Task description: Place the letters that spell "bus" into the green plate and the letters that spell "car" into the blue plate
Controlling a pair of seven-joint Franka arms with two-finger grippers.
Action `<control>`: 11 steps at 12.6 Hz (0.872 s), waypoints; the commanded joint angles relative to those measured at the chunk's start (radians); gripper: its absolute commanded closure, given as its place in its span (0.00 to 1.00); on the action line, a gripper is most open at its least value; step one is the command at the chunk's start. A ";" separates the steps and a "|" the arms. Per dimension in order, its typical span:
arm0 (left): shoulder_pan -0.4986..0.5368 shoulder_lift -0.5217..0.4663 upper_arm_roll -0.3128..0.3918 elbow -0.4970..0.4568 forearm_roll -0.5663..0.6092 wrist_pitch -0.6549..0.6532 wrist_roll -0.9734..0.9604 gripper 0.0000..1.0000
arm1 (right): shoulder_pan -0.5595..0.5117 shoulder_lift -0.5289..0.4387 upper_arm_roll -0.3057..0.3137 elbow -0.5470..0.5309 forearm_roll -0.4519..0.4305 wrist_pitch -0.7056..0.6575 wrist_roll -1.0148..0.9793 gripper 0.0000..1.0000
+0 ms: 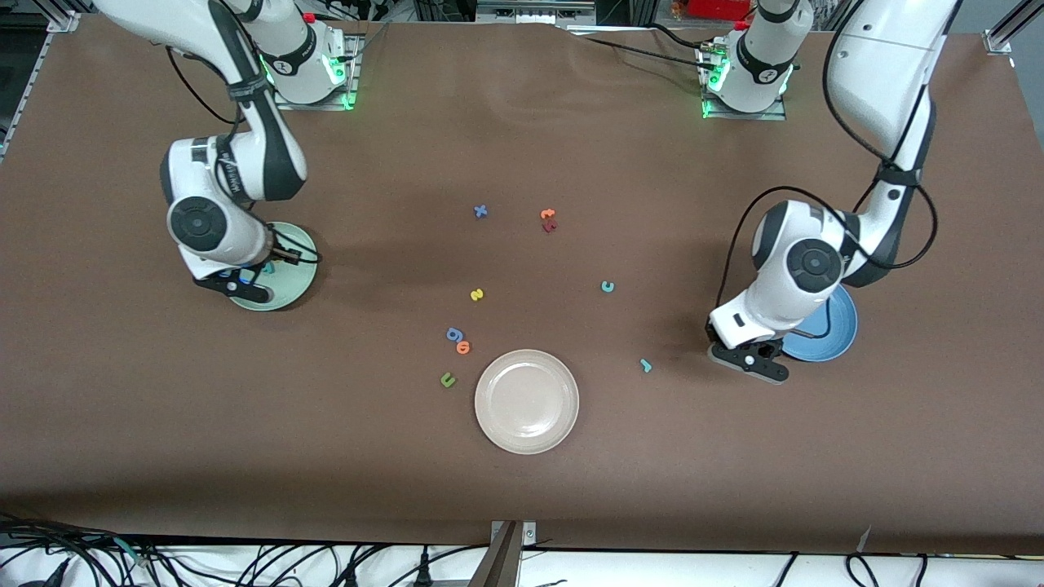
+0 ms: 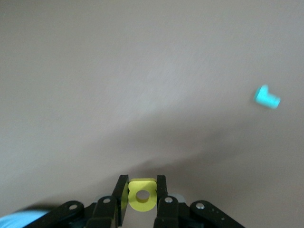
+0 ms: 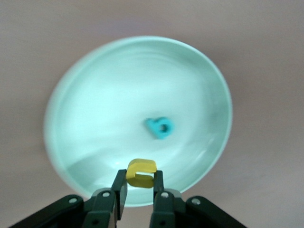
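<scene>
Two grippers, right gripper (image 3: pixel 139 186) pinching yellow "u" (image 3: pixel 141 172) over green plate (image 3: pixel 85 95), left gripper (image 2: pixel 142 194) pinching yellow "a" (image 2: pixel 142 195)

Front view: you look down from high across table (image 1: pixel 522 489), facing both bases along top edge; whole surface in shot. Left wrist view: close, looking past own fingers onto brown surface with a cyan letter on it. Right wrist view: close, straight down onto green plate (image 3: pixel 95 95). That plate (image 1: pixel 298 281) also shows in front view.
</scene>
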 commanded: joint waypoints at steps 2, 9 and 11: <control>0.038 -0.087 0.055 -0.069 -0.036 -0.117 0.186 0.82 | -0.038 0.067 -0.008 -0.032 0.082 0.064 -0.119 0.24; 0.093 -0.061 0.123 -0.136 -0.036 -0.120 0.350 0.76 | -0.035 -0.058 -0.002 0.124 0.088 -0.218 -0.140 0.00; 0.100 -0.043 0.123 -0.137 -0.038 -0.114 0.350 0.73 | -0.034 -0.071 -0.001 0.222 0.090 -0.310 -0.157 0.00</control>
